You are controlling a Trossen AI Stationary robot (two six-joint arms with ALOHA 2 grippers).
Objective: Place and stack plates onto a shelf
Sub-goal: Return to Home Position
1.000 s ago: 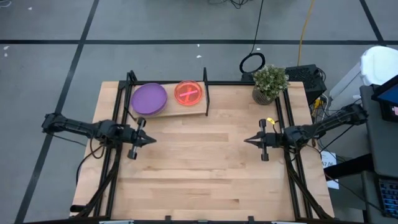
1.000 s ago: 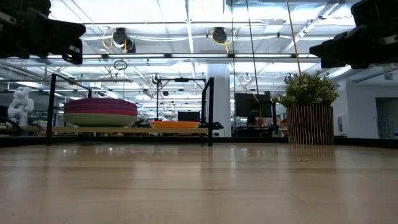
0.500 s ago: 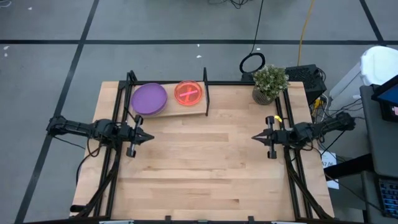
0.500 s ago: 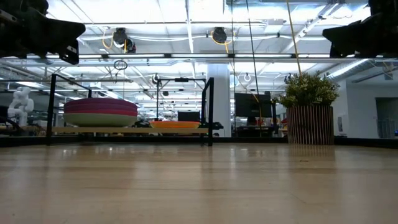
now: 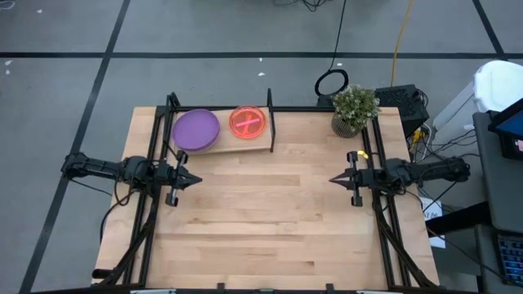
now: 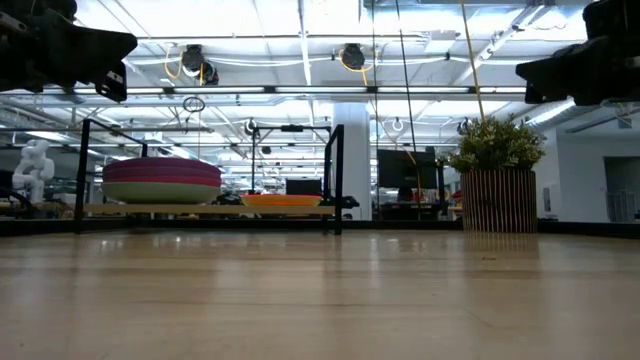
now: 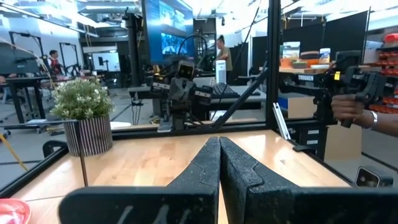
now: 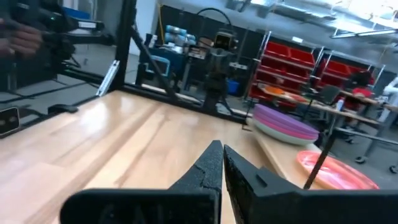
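Left end effector (image 5: 194, 179) held level, pointing inward, fingers pressed together, nothing held. Right end effector (image 5: 335, 180) faces it, level, fingers likewise closed, empty. Tips well apart.

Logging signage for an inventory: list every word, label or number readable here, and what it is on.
None can be read.
Pale lettering on a dark bar, left wrist view: too small.
Display on the blue screen behind it: blurred.
On the plates and shelf: no markings visible.
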